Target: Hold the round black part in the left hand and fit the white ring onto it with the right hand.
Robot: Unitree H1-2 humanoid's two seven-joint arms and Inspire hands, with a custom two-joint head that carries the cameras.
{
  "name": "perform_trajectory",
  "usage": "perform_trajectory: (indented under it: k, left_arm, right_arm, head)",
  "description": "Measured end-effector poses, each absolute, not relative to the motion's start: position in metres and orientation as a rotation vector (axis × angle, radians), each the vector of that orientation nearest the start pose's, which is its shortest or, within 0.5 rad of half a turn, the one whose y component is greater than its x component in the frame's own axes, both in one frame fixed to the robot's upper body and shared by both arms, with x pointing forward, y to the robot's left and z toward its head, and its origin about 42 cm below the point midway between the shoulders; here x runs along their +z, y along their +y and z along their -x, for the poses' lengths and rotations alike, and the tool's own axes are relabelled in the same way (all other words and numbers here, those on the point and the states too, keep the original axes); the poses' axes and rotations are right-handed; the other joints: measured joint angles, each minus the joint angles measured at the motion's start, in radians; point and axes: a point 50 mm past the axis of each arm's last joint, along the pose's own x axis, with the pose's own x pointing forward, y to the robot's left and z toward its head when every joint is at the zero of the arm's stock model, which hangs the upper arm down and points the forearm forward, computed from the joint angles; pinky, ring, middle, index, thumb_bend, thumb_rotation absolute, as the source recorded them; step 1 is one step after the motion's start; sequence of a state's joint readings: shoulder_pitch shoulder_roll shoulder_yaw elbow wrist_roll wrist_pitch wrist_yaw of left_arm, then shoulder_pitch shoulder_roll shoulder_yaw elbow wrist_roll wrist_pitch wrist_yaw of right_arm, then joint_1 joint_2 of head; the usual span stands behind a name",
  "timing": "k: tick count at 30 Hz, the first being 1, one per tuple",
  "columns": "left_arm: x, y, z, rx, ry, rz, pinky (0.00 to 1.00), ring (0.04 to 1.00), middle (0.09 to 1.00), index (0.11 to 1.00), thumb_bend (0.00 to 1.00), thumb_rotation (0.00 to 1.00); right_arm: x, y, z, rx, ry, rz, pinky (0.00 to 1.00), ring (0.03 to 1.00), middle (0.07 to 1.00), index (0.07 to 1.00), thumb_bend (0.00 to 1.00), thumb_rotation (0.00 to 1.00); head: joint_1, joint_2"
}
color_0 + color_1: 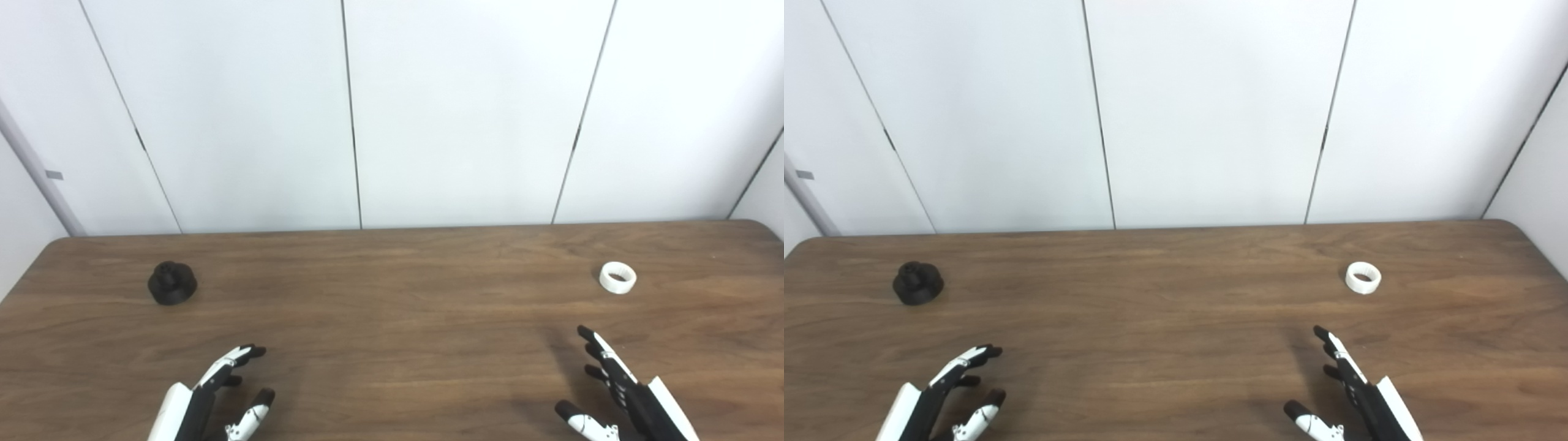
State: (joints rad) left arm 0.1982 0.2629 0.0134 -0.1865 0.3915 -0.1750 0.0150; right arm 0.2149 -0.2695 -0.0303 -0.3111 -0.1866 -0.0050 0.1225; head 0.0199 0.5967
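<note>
So on your far left the round black part (pixel 172 283) is just sitting on the wooden table (pixel 392 318), nothing touching it. Nearer to you, your left hand (pixel 211 398) is spread out and holding nothing, well short of that part. Over on the other side your right hand (pixel 618 392) is the same deal, fingers apart and empty. The white ring (pixel 617 277) lies flat a bit beyond it, toward the table's right end, well apart from the black part.
</note>
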Motion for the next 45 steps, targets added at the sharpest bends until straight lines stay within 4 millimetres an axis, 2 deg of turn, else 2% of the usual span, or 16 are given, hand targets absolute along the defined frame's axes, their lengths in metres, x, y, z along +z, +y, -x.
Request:
perform_trajectory:
  k: [13,21,24,25,27,29,30,32,33,34,38,39,41,42,43,45]
  left_arm:
    - [0.120,0.294,-0.218,-0.030,-0.164,-0.651,0.72,0.847,0.879,0.809,0.48,0.56]
    - [0.120,0.294,-0.219,-0.030,-0.163,-0.651,0.73,0.843,0.879,0.809,0.47,0.55]
    - [0.120,0.294,-0.219,-0.029,-0.164,-0.651,0.72,0.842,0.877,0.809,0.50,0.55]
    - [0.120,0.294,-0.219,-0.028,-0.165,-0.650,0.72,0.843,0.878,0.807,0.53,0.52]
    - [0.120,0.295,-0.219,-0.020,-0.173,-0.646,0.71,0.834,0.865,0.781,0.59,0.39]
    - [0.118,0.296,-0.219,0.004,-0.193,-0.643,0.70,0.812,0.832,0.716,0.63,0.24]
    - [0.116,0.296,-0.218,0.038,-0.210,-0.633,0.70,0.796,0.813,0.676,0.62,0.18]
    - [0.120,0.299,-0.217,0.137,-0.263,-0.610,0.70,0.784,0.798,0.642,0.61,0.14]
    - [0.121,0.299,-0.216,0.187,-0.287,-0.594,0.69,0.771,0.775,0.553,0.55,0.09]
    - [0.123,0.301,-0.216,0.235,-0.304,-0.581,0.69,0.766,0.765,0.523,0.53,0.08]
    - [0.126,0.311,-0.215,0.421,-0.307,-0.561,0.74,0.808,0.790,0.493,0.51,0.07]
    - [0.126,0.315,-0.216,0.450,-0.286,-0.564,0.78,0.856,0.836,0.493,0.51,0.07]
    - [0.126,0.325,-0.218,0.501,-0.237,-0.571,0.83,0.894,0.872,0.494,0.51,0.07]
    - [0.126,0.329,-0.219,0.524,-0.214,-0.575,0.91,0.935,0.907,0.494,0.51,0.07]
    - [0.127,0.334,-0.220,0.548,-0.186,-0.578,0.96,0.959,0.926,0.585,0.62,0.15]
    - [0.127,0.342,-0.222,0.586,-0.139,-0.584,0.99,0.991,0.964,0.690,0.76,0.25]
  right_arm:
    - [0.140,-0.294,-0.215,0.096,-0.079,0.468,0.88,0.965,0.985,0.944,0.45,0.52]
    - [0.140,-0.293,-0.216,0.100,-0.079,0.463,0.90,0.976,0.992,0.948,0.44,0.50]
    - [0.139,-0.294,-0.216,0.100,-0.078,0.464,0.89,0.970,0.989,0.944,0.44,0.50]
    - [0.139,-0.294,-0.216,0.100,-0.077,0.466,0.89,0.967,0.986,0.938,0.43,0.49]
    - [0.139,-0.294,-0.217,0.100,-0.076,0.468,0.89,0.962,0.982,0.933,0.43,0.49]
    - [0.139,-0.294,-0.218,0.100,-0.076,0.468,0.89,0.962,0.983,0.936,0.45,0.51]
    - [0.138,-0.294,-0.219,0.100,-0.076,0.467,0.90,0.966,0.986,0.943,0.46,0.52]
    - [0.138,-0.294,-0.220,0.100,-0.078,0.467,0.89,0.963,0.984,0.945,0.46,0.52]
    - [0.137,-0.294,-0.220,0.100,-0.078,0.468,0.88,0.959,0.981,0.937,0.45,0.51]
    - [0.137,-0.295,-0.220,0.100,-0.080,0.468,0.88,0.958,0.980,0.933,0.45,0.51]
    - [0.136,-0.297,-0.221,0.101,-0.088,0.477,0.88,0.957,0.978,0.929,0.44,0.49]
    - [0.136,-0.299,-0.222,0.104,-0.092,0.481,0.89,0.960,0.980,0.930,0.43,0.49]
    - [0.135,-0.301,-0.223,0.109,-0.099,0.485,0.89,0.962,0.982,0.932,0.43,0.49]
    - [0.134,-0.303,-0.225,0.111,-0.104,0.483,0.90,0.966,0.985,0.935,0.42,0.48]
    - [0.134,-0.305,-0.226,0.109,-0.107,0.478,0.90,0.970,0.988,0.936,0.41,0.47]
    - [0.135,-0.306,-0.226,0.108,-0.109,0.478,0.89,0.963,0.981,0.927,0.41,0.47]
  head:
    - [-0.005,-0.009]
    - [-0.003,-0.014]
    - [-0.002,-0.021]
    - [-0.003,-0.028]
    - [-0.006,-0.031]
    - [-0.005,-0.032]
    - [-0.003,-0.032]
    - [0.002,-0.034]
    - [0.003,-0.035]
    - [0.009,-0.041]
    - [0.023,-0.044]
    - [0.032,-0.044]
    - [0.040,-0.046]
    - [0.043,-0.046]
    - [0.052,-0.048]
    - [0.072,-0.054]
